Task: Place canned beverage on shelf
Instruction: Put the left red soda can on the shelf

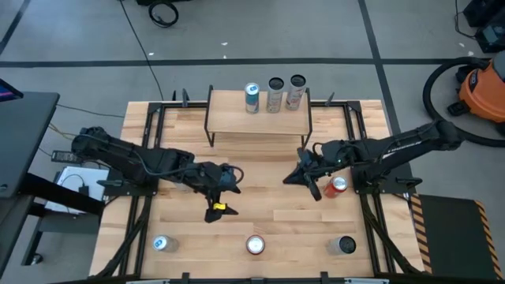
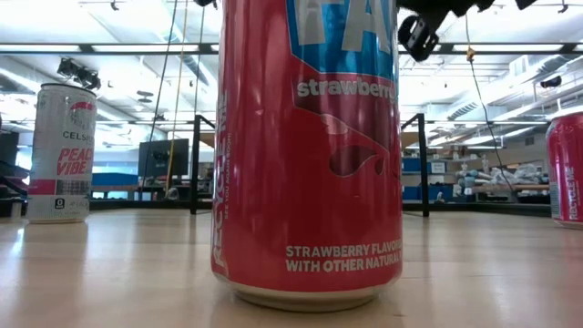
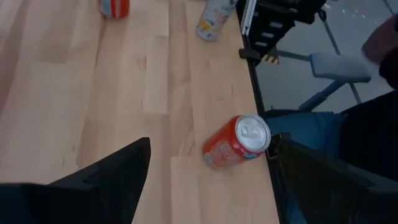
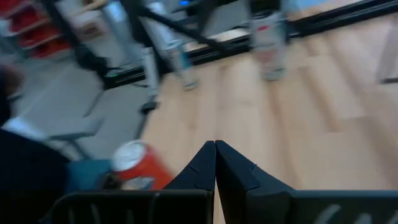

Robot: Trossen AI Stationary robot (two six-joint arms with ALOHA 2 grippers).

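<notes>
Along the near edge of the light wooden table (image 1: pixel 268 201) stand three upright cans. The white can with a blue top (image 1: pixel 161 244) is toward the near left corner. The tall red strawberry drink can (image 1: pixel 255 245) is at the middle, so close to the low camera that it fills that picture. The grey-topped can (image 1: pixel 343 245) is toward the near right corner.

Farther in, over the left half of the table, my left gripper (image 1: pixel 215 207) hangs empty with its dark fingers spread wide, pointing down and toward the right edge. Its wrist view looks past those fingers at an orange-red can with a silver top (image 3: pixel 237 142), standing upright at the table's near edge.

My right gripper (image 1: pixel 304 178) is over the right half, its jaws pressed together on nothing, the tips meeting in a thin line. Another orange-red can stands upright on the table just beside this gripper, on the side of the right edge; I cannot tell whether it touches the arm.

At the far edge, in the middle, stands the small rack with a light wooden board top and thin black legs (image 1: pixel 237 120). Three upright cans line the board's far side: a blue-topped can (image 1: pixel 252 98), a pale silver can (image 1: pixel 274 95) and a white can with red marks (image 1: pixel 296 92).
</notes>
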